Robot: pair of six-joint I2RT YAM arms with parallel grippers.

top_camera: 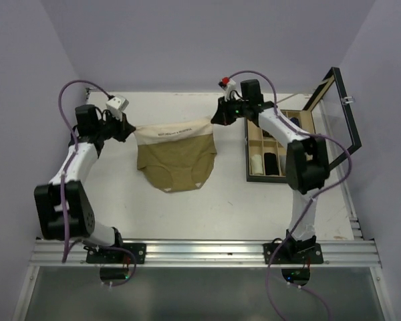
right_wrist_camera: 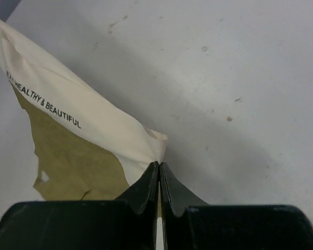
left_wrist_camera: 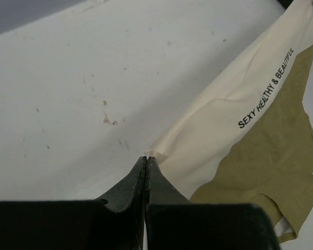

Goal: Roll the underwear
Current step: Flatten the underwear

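**A:** What did the overhead camera give that the wrist cameras could not?

**B:** The whole layout. The underwear (top_camera: pixel 177 157), olive-tan, hung spread between the two arms above the white table (top_camera: pixel 187 214). Its cream waistband (top_camera: pixel 174 131) was stretched along the far side and the leg end drooped toward the bases. Whether the lower hem touched the table, I could not tell. Off to the right stood a black compartment box (top_camera: pixel 281 127) with its framed lid (top_camera: pixel 341 100) propped open. A pale roll (top_camera: pixel 256 162) and a dark roll (top_camera: pixel 271 162) sat in its near compartments. Neither wrist camera caught any of that.

**A:** And the wrist cameras?

**B:** Close detail. They showed black lettering (left_wrist_camera: pixel 266 88) on the waistband reading "SEXY HEALTHY & BEAUTIFUL", and brown specks (left_wrist_camera: pixel 108 120) on the tabletop.

**A:** How did the jaws stand?

**B:** Both were clenched. The left gripper (left_wrist_camera: pixel 146 159) had its dark fingers pressed together with no gap, and the left corner of the waistband was pinched at the very tips. The right gripper (right_wrist_camera: pixel 159 165) was clamped the same way on the opposite corner — a thin sliver of cream cloth showed between its fingers.

**A:** Where did the garment lie relative to them?

**B:** From the left tips the waistband ran away up and to the right, with the olive body below it on the right. From the right tips it ran up and to the left, the olive cloth beneath it. Seen from above, the underwear lay wholly between the two grippers, one at each end of the band.
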